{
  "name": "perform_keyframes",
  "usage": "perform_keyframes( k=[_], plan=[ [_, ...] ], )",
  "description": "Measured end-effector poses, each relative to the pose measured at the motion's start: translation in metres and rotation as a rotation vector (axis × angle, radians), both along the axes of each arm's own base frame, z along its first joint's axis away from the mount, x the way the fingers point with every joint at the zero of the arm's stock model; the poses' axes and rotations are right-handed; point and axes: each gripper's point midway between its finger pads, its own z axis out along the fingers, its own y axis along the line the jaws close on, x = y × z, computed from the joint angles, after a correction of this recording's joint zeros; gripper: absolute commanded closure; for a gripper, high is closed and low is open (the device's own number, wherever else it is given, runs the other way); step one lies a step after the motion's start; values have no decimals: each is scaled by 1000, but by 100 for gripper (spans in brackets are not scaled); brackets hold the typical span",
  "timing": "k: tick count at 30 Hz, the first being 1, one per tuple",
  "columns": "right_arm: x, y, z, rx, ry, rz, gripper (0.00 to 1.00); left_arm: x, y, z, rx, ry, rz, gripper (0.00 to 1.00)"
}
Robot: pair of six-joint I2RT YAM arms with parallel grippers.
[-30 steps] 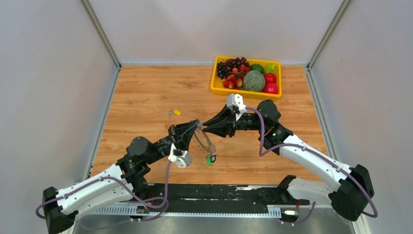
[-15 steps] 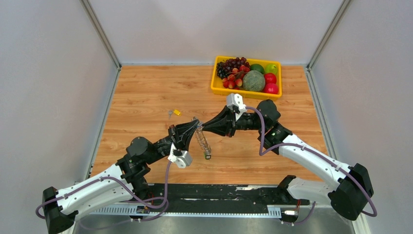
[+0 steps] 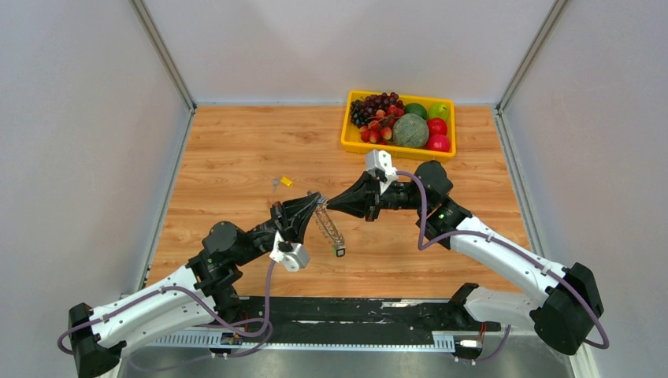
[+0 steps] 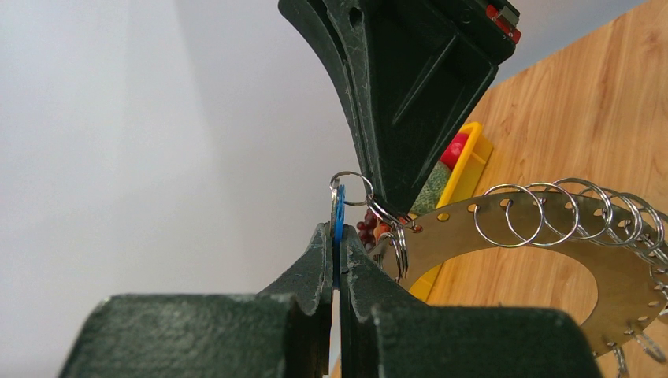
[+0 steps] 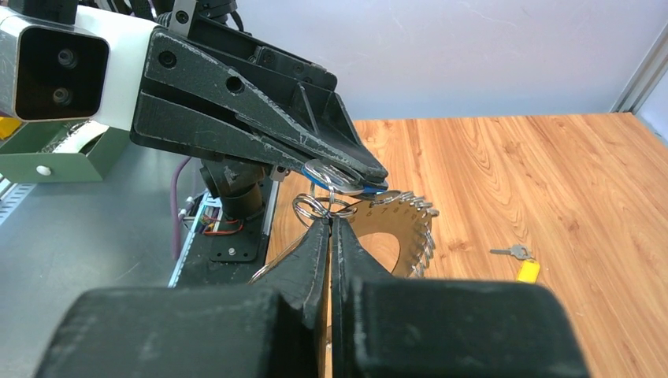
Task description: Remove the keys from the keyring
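The keyring hangs above the middle of the desk, between our two hands. Our left hand pinches the blue key. Our right hand is closed on the ring's edge. We should pull apart slowly, so nothing slips.

Bright, even light is falling from overhead, and the wooden table is showing only faint, soft-edged shadows beneath the arms. The pale walls are reading flat, without glare. In the top view the wall frames are leaning outward toward the upper corners. In the left wrist view the left gripper's fingers are looming dark and blurred at the bottom, while the blue key and the keyring are looking sharper. The keyring's metal is showing a warm tan sheen, and its loops are glinting. In the right wrist view the right gripper's fingers are blurring up close, while the table farther off is looking crisp.
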Motion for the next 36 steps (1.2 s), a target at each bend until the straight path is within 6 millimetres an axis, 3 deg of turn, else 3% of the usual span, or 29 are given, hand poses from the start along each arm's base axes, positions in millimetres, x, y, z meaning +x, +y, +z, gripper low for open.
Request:
perform_keyframes(
  k=[11, 20, 36],
  plan=[
    [15, 1, 11, 17, 109, -66, 100, 5, 6, 11, -39, -20, 38, 100],
    [34, 6, 11, 6, 268, -86, 100, 12, 6, 8, -25, -28, 77, 100],
    [32, 3, 6, -28, 336, -67, 100, 13, 6, 5, -26, -30, 79, 100]
  ],
)
